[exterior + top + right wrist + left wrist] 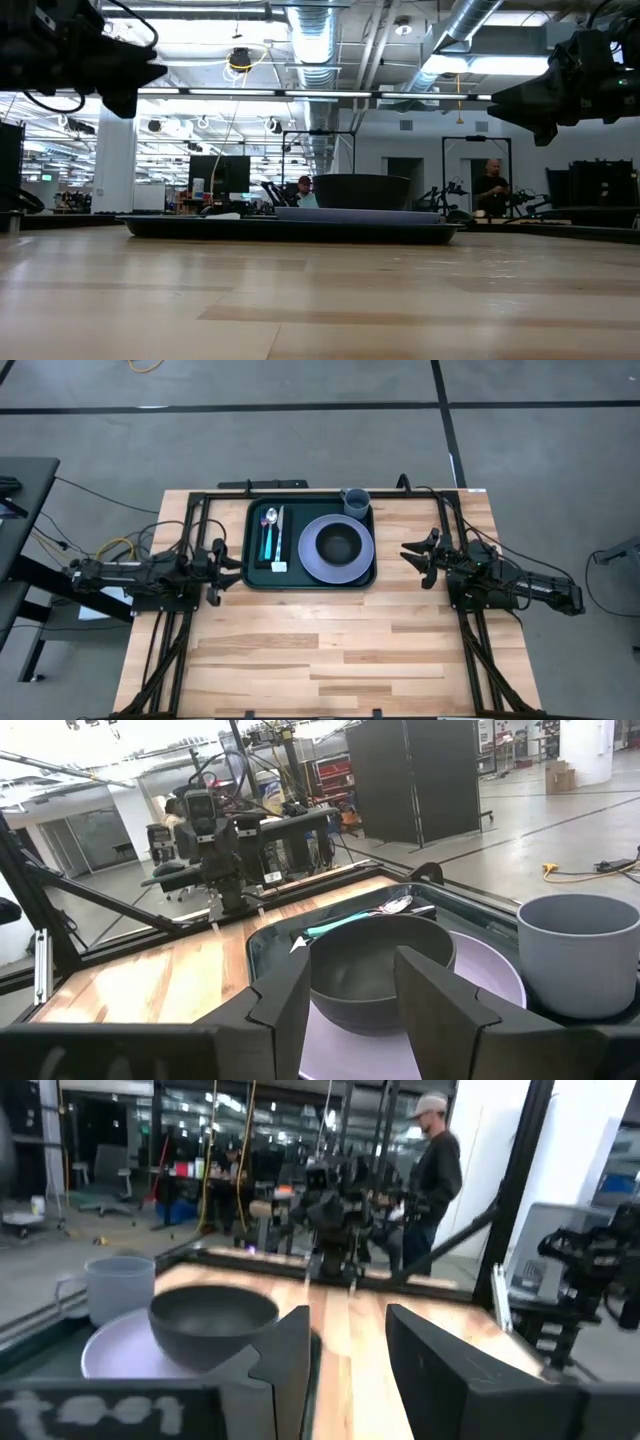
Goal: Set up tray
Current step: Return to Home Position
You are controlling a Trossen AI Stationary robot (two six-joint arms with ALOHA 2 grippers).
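The dark green tray (254,577) lies on the far middle of the wooden table. On it rest a lavender plate (312,556) with a dark bowl (340,543) on top, a grey mug (356,501) in its far right corner, and a spoon (269,517) with teal-handled cutlery (267,543) on a narrow black rectangle at its left. My left gripper (229,560) hovers open just left of the tray. My right gripper (412,552) hovers open to the tray's right. Both hold nothing. In the right wrist view the bowl (375,970), plate (490,970) and mug (578,952) show ahead.
Black frame rails (195,510) run along the table's left, right and far sides. Bare wood (320,650) fills the near half of the table. People (490,185) stand in the room beyond the far edge.
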